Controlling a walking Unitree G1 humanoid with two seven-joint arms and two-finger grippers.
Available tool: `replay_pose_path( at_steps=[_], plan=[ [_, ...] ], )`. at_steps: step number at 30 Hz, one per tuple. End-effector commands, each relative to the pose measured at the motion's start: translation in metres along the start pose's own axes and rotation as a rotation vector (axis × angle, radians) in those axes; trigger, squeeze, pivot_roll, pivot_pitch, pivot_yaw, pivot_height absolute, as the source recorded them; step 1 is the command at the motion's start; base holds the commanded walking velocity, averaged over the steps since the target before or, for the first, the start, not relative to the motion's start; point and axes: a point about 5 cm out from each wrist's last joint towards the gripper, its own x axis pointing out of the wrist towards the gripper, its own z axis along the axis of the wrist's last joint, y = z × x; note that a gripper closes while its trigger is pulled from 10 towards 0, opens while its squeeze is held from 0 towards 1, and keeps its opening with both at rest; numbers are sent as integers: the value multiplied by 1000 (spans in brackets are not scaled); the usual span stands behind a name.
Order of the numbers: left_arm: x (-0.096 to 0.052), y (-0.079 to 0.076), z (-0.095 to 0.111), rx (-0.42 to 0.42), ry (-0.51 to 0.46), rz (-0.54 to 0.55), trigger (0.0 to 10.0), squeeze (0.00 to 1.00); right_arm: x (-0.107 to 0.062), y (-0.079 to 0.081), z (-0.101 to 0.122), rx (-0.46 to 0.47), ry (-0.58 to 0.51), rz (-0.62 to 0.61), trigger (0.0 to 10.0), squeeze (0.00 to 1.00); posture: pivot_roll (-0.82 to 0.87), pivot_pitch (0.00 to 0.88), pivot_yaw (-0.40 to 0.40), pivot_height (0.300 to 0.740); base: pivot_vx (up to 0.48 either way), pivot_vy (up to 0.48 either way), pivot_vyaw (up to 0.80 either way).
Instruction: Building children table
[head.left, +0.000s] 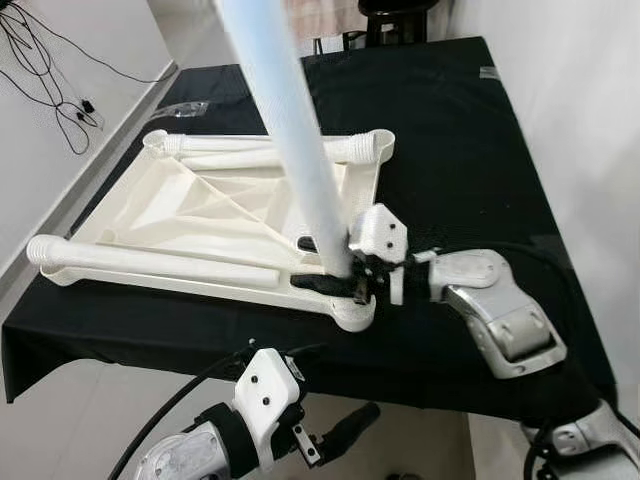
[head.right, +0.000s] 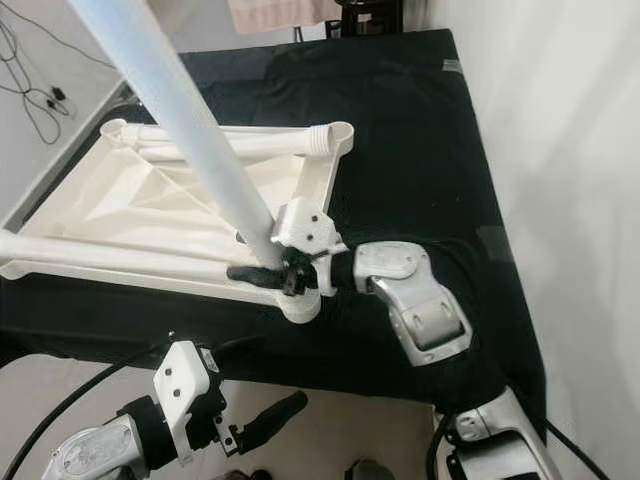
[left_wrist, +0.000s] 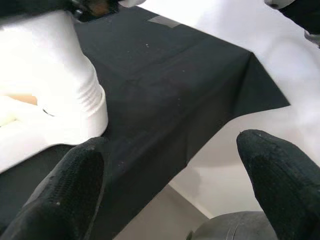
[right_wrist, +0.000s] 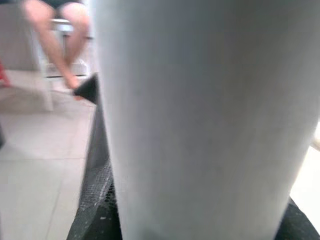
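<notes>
An upturned white plastic tabletop (head.left: 200, 205) lies on the black-covered table (head.left: 460, 150). One white leg (head.left: 150, 260) lies along its near edge and two more along its far edge. A fourth leg (head.left: 290, 130) stands tilted, its lower end at the near right corner socket (head.left: 355, 312). My right gripper (head.left: 345, 280) is shut on this leg just above the socket, and the leg (right_wrist: 200, 115) looms close in the right wrist view. My left gripper (head.left: 340, 425) hangs open below the table's front edge, its fingertips (left_wrist: 65, 200) apart and holding nothing, facing the socket (left_wrist: 75, 100).
A white wall (head.left: 590, 100) runs close along the table's right side. Black cables (head.left: 50, 70) trail by the left wall. A clear plastic bag (head.left: 185, 108) lies at the table's far left. A person's bare legs (right_wrist: 55, 30) show in the right wrist view.
</notes>
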Motion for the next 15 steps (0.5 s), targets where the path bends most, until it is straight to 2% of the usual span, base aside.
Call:
replay_pose_path(
  at_steps=[1, 2, 3, 4, 7, 8, 10, 11, 12, 13, 14, 15],
  plan=[
    [-3, 2, -7, -13, 35, 9, 10000, 0, -5, -1, -42, 152, 191, -113, 10000, 0, 0, 239, 96, 740, 0, 0, 0],
    [-3, 2, -7, -13, 35, 10, 10000, 0, -7, -1, -44, 199, 207, -180, 10000, 0, -1, 239, 95, 740, 0, 0, 0],
    [-3, 2, -7, -13, 35, 10, 10000, 0, -7, -1, -44, 199, 207, -180, 10000, 0, -1, 239, 95, 740, 0, 0, 0],
    [-3, 2, -7, -14, 35, 11, 10000, 0, -9, 3, -47, 242, 220, -230, 10000, 0, -6, 240, 96, 740, 0, 0, 0],
    [-3, 2, -7, -14, 35, 12, 10000, 0, -11, 7, -48, 264, 225, -255, 10000, 0, -6, 240, 96, 740, 0, 0, 0],
    [-3, 3, -8, -14, 35, 12, 10000, 0, -15, 10, -53, 340, 225, -420, 10000, 0, -12, 238, 95, 740, 0, 0, 0],
    [-3, 3, -8, -14, 35, 12, 10000, 0, -15, 10, -53, 340, 225, -420, 10000, 0, -12, 238, 95, 740, 0, 0, 0],
    [-3, 3, -8, -15, 35, 13, 10000, 0, -19, 12, -58, 398, 236, -544, 10000, 0, -13, 237, 95, 740, 0, 0, 0],
    [-3, 3, -8, -15, 35, 13, 10000, 0, -19, 12, -58, 398, 236, -544, 10000, 0, -13, 237, 95, 740, 0, 0, 0],
    [-4, 4, -8, -13, 36, 14, 10000, 0, -27, 14, -63, 470, 234, -729, 10000, 0, -15, 233, 96, 740, 0, 0, 0],
    [-4, 5, -9, -11, 38, 16, 10000, 0, -32, 18, -68, 514, 243, -857, 10000, 0, -16, 232, 96, 740, 0, 0, 0],
    [-4, 5, -9, -11, 38, 16, 10000, 0, -32, 18, -68, 514, 243, -857, 10000, 0, -16, 232, 96, 740, 0, 0, 0]
  ],
)
